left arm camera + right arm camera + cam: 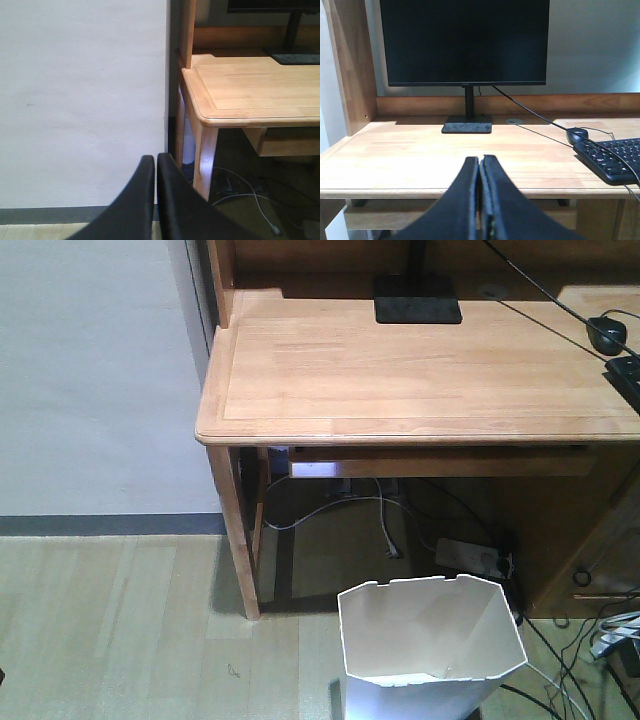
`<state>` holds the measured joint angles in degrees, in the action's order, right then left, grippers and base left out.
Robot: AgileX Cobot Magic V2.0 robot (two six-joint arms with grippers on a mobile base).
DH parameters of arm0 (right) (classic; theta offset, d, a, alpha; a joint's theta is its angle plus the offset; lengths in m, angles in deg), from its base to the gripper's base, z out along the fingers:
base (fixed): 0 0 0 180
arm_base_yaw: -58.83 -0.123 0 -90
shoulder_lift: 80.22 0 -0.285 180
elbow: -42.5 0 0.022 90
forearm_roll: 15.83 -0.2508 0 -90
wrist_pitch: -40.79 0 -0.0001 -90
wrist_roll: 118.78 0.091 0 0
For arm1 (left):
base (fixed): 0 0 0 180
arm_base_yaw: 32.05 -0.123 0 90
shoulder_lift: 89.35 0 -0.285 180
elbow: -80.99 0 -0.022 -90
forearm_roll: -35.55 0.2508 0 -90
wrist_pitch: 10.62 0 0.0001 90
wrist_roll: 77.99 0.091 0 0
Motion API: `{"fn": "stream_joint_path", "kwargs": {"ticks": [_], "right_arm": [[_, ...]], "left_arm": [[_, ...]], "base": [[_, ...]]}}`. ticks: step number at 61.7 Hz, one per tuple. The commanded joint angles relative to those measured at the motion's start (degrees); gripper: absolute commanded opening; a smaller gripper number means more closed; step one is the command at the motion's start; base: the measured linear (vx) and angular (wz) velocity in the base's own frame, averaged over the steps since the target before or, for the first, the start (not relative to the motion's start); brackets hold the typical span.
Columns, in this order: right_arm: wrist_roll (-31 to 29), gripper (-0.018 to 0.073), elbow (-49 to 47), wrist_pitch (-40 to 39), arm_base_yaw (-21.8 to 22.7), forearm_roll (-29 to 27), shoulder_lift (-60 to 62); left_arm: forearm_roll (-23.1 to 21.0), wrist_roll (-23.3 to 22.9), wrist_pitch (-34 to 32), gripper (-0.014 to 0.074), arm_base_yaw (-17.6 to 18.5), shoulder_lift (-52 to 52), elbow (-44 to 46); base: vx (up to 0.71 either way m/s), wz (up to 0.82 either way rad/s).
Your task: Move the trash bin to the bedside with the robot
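The white faceted trash bin (430, 645) stands on the floor at the bottom of the front view, in front of the wooden desk (420, 370), empty inside. The bed is out of view. My left gripper (156, 160) is shut and empty, facing the white wall beside the desk's left leg. My right gripper (480, 161) is shut and empty, level with the desk top and facing the black monitor (465, 42). Neither gripper shows in the front view, and the bin shows in neither wrist view.
The desk carries a monitor base (417, 298), a mouse (606, 333) and a keyboard (612, 160). Cables and a power strip (470, 557) lie under the desk. A desk leg (238, 530) stands left of the bin. Wood floor (110, 630) extends to the left.
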<state>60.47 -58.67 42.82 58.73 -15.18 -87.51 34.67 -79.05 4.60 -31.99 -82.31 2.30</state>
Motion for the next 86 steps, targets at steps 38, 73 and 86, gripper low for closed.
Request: {"fn": "stream_joint_path", "kwargs": {"ticks": [38, 73, 86], "right_arm": [[-0.49, -0.0005, -8.76, -4.87, -0.05, 0.78, -6.30], [-0.02, -0.0005, -24.06, 3.79, -0.05, -0.03, -31.19], [0.00, 0.0006, -24.06, 4.29, 0.00, -0.03, -31.56]], "left_arm": [[-0.18, -0.25, -3.98, -0.0006, 0.11, -0.90, -1.09], [-0.18, -0.25, -3.98, -0.0006, 0.11, -0.90, -1.09], [-0.18, -0.25, -3.98, -0.0006, 0.11, -0.90, -1.09]], "base": [[0.00, 0.00], [0.00, 0.00], [0.00, 0.00]]}}
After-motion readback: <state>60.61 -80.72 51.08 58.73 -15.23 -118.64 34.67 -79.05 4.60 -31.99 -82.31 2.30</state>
